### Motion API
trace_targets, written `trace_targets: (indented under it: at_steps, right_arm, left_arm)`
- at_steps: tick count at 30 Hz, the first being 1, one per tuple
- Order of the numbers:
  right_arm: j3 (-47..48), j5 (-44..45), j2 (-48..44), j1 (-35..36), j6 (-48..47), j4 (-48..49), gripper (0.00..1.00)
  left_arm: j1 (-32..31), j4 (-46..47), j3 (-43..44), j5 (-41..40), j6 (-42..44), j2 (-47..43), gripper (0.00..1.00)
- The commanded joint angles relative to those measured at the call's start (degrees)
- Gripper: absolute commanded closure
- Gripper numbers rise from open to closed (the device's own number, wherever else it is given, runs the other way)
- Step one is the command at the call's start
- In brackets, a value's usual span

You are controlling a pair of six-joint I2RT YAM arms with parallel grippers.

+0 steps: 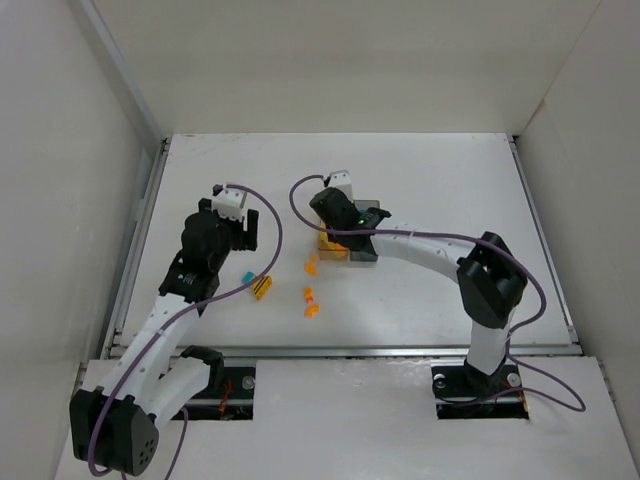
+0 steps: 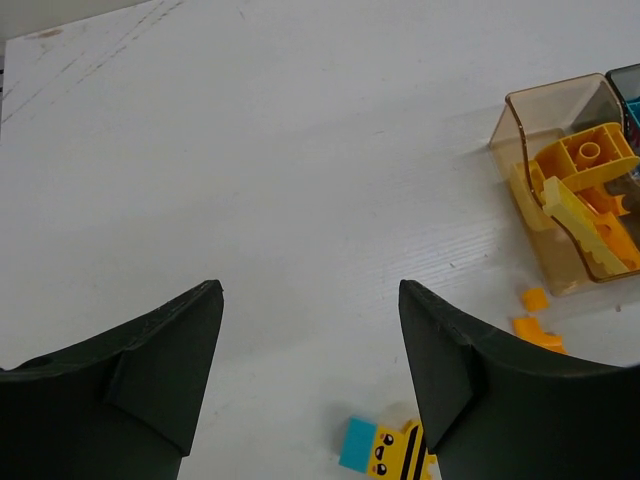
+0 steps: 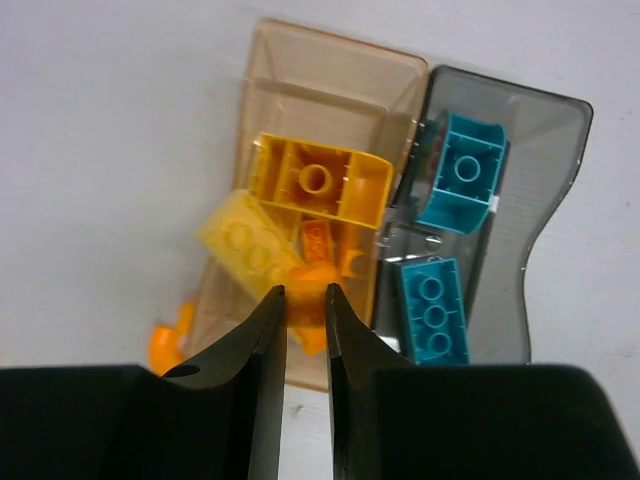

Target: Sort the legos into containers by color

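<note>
My right gripper [image 3: 306, 290] is shut on a small orange lego [image 3: 306, 306] and holds it over the near end of the amber bin [image 3: 330, 65]. That bin holds yellow [image 3: 318, 185] and orange bricks. The grey bin [image 3: 530, 110] beside it holds two teal bricks [image 3: 432, 308]. My left gripper [image 2: 310, 300] is open and empty above bare table. A teal brick [image 2: 357, 445] and a black-striped yellow brick [image 2: 398, 455] lie just below its right finger. In the top view, several orange bricks [image 1: 308, 295] lie loose between the arms.
An orange brick [image 3: 165, 340] lies on the table just outside the amber bin's near left corner. White walls enclose the table on the left, back and right. The right arm [image 1: 430, 245] reaches over the bins [image 1: 330, 243] from the right.
</note>
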Motion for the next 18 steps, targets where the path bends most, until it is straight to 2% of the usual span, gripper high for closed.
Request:
trace_targets:
  at_steps: [1, 4, 5, 6, 7, 9, 11, 12, 14, 18]
  right_arm:
    - [2.0, -1.5, 1.2, -0.8, -2.3, -2.4, 0.99]
    - [1.5, -5.4, 2.4, -0.8, -2.8, -1.2, 0.85]
    - [1.5, -5.4, 2.4, -0.8, -2.8, -1.2, 0.75]
    - [2.0, -5.4, 3.1, -0.8, -2.8, -1.8, 0.71]
    - [2.0, -5.4, 3.1, -0.8, -2.8, -1.8, 0.63]
    - [2.0, -5.4, 3.1, -0.8, -3.4, -1.8, 0.56]
    - [2.5, -5.9, 3.1, -0.8, -4.0, -2.5, 0.46]
    - [2.5, -5.9, 3.6, -0.8, -4.8, -2.5, 0.38]
    - [3.1, -5.9, 3.6, -0.8, -5.3, -3.2, 0.33]
    - [3.7, -7.4, 1.2, 0.4, -5.8, -3.7, 0.33]
  left_arm:
    - [0.0, 1.0, -0.4, -2.5, -1.6, -1.4, 0.32]
    - [0.0, 1.0, -0.4, -2.5, -2.1, -1.4, 0.31]
    - [0.0, 1.0, -0.4, -2.5, -2.7, -1.4, 0.31]
    - [0.0, 1.0, -0.4, -2.5, -2.7, -1.4, 0.31]
    - [0.0, 1.0, -0.4, -2.5, -2.7, -1.4, 0.31]
    - [0.0, 1.0, -0.4, -2.5, -2.7, -1.4, 0.31]
    - [0.0, 1.0, -0.4, -2.5, -2.7, -1.4, 0.31]
    - [0.0, 1.0, -0.4, -2.5, -2.7, -1.4, 0.31]
    - [0.0, 1.0, -1.0, -2.5, -2.7, -1.4, 0.31]
    - [0.0, 1.7, -1.0, -2.5, -2.7, -2.0, 0.31]
